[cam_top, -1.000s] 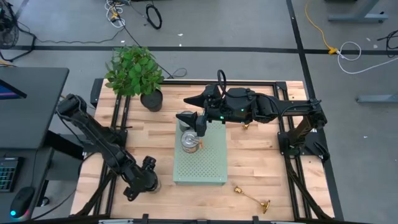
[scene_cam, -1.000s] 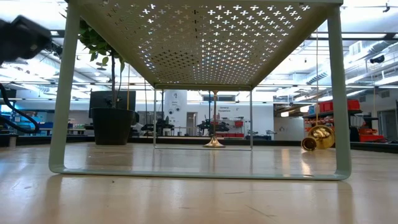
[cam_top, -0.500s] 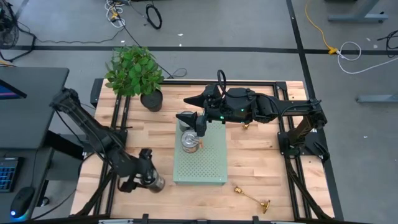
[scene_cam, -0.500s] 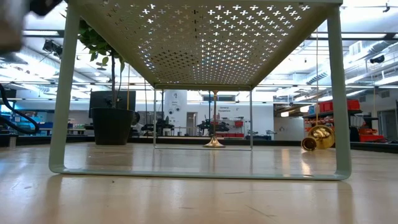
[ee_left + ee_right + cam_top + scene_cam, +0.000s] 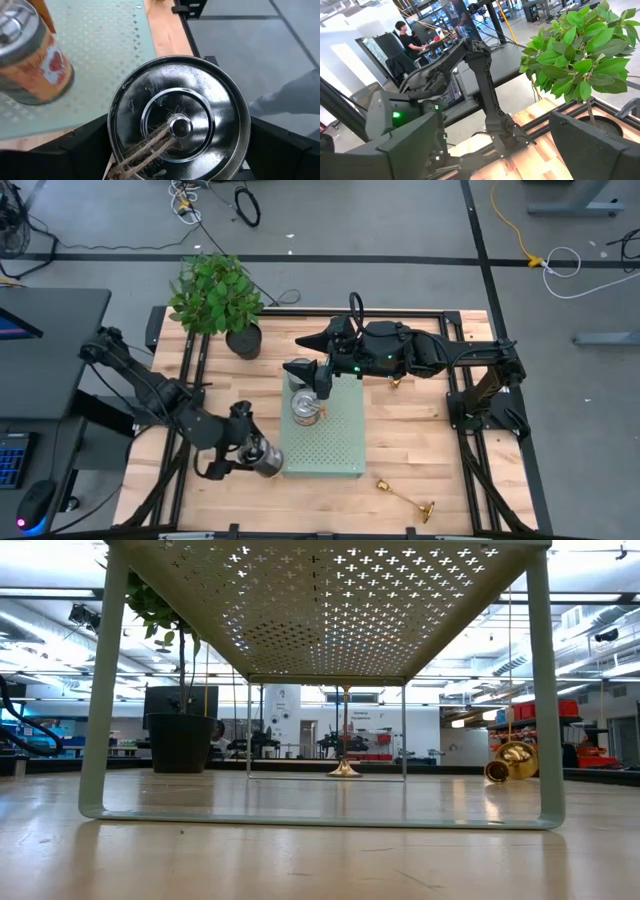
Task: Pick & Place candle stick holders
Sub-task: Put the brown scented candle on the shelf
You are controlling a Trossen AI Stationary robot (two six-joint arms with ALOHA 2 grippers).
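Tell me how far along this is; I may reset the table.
Done: nothing clearly; only two cans stand on the green stand. In hand: the left gripper holds a round silver tin beside the stand; the right gripper hovers open above the cans. Left: one brass candlestick lies near the front edge of the table, another farther back.

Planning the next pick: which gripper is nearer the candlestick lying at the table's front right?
Left. The left gripper is across the green rack from the candlestick; the right gripper is at the rack's far end.
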